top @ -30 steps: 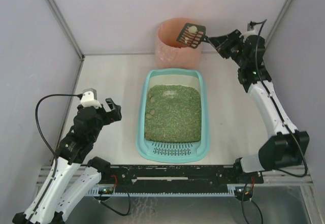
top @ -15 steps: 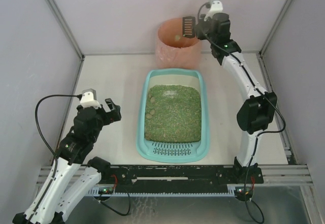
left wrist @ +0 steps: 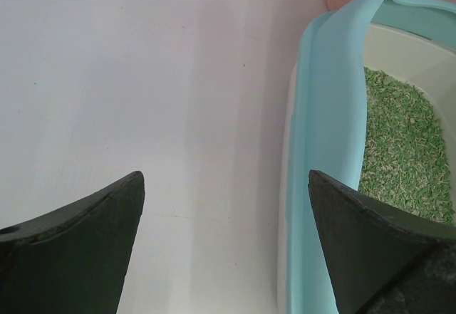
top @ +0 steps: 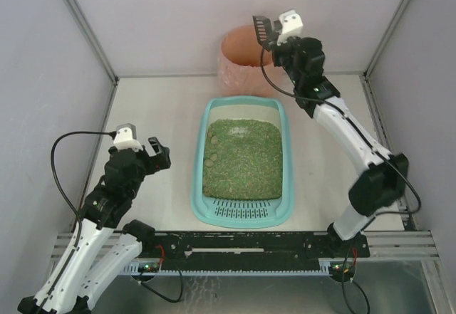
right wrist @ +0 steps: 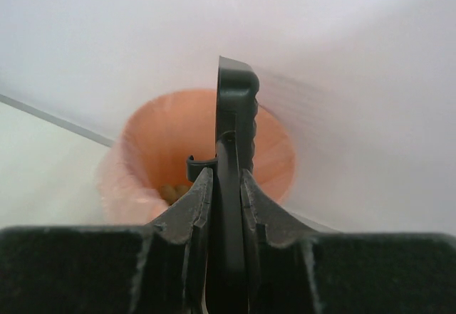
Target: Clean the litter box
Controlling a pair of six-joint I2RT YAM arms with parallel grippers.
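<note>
The teal litter box (top: 201, 159) lies mid-table, filled with green-brown granules (top: 244, 159), its slotted grate (top: 239, 213) at the near end. A few brown clumps (top: 211, 159) sit along its left side. My right gripper (top: 276, 41) is shut on the handle of the black slotted scoop (top: 263, 30), held edge-on and tilted above the pink-orange bin (top: 239, 52). In the right wrist view the scoop (right wrist: 235, 136) stands upright between the fingers, and brown clumps (right wrist: 173, 191) lie inside the bin (right wrist: 274, 150). My left gripper (top: 158, 156) hangs open left of the box, over bare table beside the rim (left wrist: 328, 114).
White walls enclose the table at the back and on both sides. The bin stands against the back wall, just behind the box's far end. Bare tabletop (top: 153, 114) lies to the left and right of the box.
The right arm shifted a little left above the bin and rolled the scoop from flat to edge-on. The clumps it carried are gone from the scoop. The left arm stayed still.
</note>
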